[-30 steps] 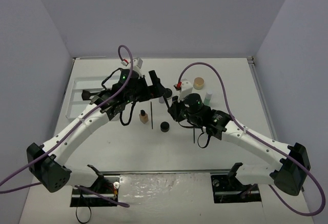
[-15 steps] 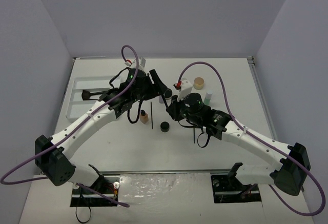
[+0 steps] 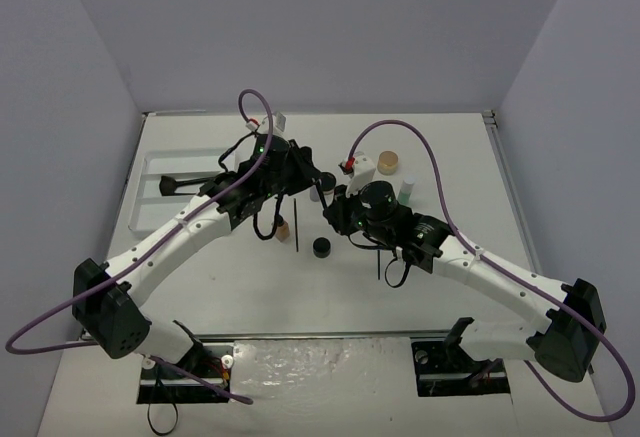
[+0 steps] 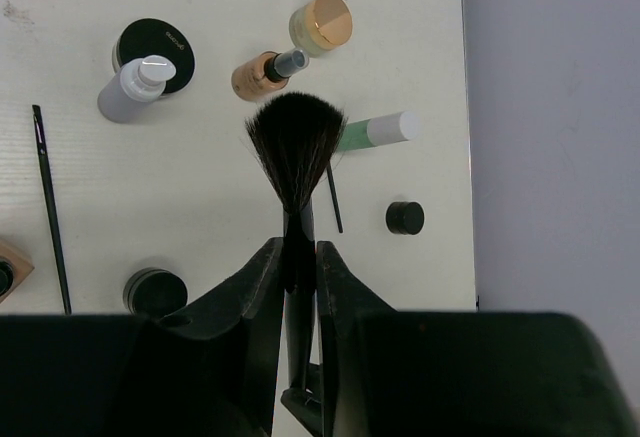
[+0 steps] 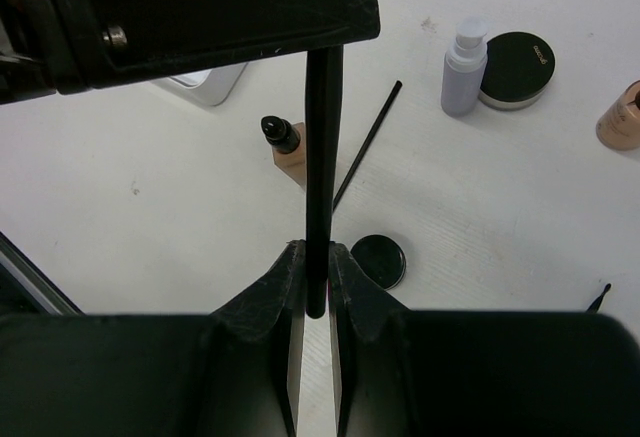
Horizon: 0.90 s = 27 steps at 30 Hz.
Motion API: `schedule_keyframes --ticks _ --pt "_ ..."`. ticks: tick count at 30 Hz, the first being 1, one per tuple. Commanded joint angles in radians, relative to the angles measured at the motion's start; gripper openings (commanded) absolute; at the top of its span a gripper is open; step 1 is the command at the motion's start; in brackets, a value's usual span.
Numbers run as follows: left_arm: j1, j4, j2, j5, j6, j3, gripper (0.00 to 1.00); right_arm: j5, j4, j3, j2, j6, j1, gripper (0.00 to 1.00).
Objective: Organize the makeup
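- Powder brush (image 4: 295, 147) is hanging in the air over the middle of the counter (image 3: 300, 297), and its black handle is being pinched at two places at once.
- Left claw (image 4: 297, 249) is closed on the handle just behind the fluffy bristles. Right claw (image 5: 315, 255) is closed on the tail end of the same handle.
- Step in hand, as I read it: the brush is passing from one arm to the other. The sorting looks barely begun.
- Next move, my judgement: one claw has to let go before the other draws away. The ridged tray (image 3: 137, 192) is sitting on the left arm's side, so a release by the right claw seems likelier. Pulling with both claws gripping could twist the thin handle.
- Lying loose below are a beige bottle (image 4: 265, 72), a grey bottle (image 4: 135, 87), a green-white tube (image 4: 375, 132), black pots (image 4: 404, 217) and a thin pencil (image 4: 50, 207), scattered apart from each other.
- The counter is white and matt with a few faint scuffs. Plain pale walls (image 3: 300, 27) are closing in on three sides.
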<state>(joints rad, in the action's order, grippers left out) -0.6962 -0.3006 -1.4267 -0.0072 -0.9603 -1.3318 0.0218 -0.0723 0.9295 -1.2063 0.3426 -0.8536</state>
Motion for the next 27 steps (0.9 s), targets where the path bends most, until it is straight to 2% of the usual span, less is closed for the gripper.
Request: schedule_keyframes --ticks 1,2,5,7,10,15,20,24,27 --pt "-0.008 0.078 0.043 -0.030 -0.015 -0.032 0.00 0.001 -0.090 0.017 0.033 0.007 -0.012 0.25" --pt "-0.005 0.076 0.043 -0.036 -0.015 -0.029 0.00 0.006 -0.090 0.017 0.034 0.007 -0.012 0.33" --pt "0.012 0.055 0.057 -0.060 -0.014 -0.017 0.00 0.038 -0.083 0.020 0.037 0.015 -0.010 0.68" --pt "0.052 0.048 0.071 -0.067 -0.018 -0.003 0.00 0.060 -0.062 0.027 0.036 0.017 -0.008 0.78" --pt "0.145 0.037 0.097 -0.061 -0.029 0.026 0.00 0.110 -0.026 0.035 0.039 0.018 -0.007 0.88" --pt "0.339 0.020 0.141 -0.063 -0.038 0.077 0.00 0.191 0.022 0.022 0.066 0.028 0.003 0.92" --pt "0.595 0.055 0.156 -0.084 -0.106 0.160 0.00 0.231 0.072 -0.007 0.106 0.061 0.061 0.95" --pt "0.761 0.140 0.092 -0.054 -0.214 0.232 0.00 0.219 0.123 -0.034 0.132 0.081 0.123 0.97" --pt "0.818 0.200 0.012 -0.043 -0.267 0.245 0.00 0.210 0.139 -0.050 0.151 0.079 0.171 0.99"
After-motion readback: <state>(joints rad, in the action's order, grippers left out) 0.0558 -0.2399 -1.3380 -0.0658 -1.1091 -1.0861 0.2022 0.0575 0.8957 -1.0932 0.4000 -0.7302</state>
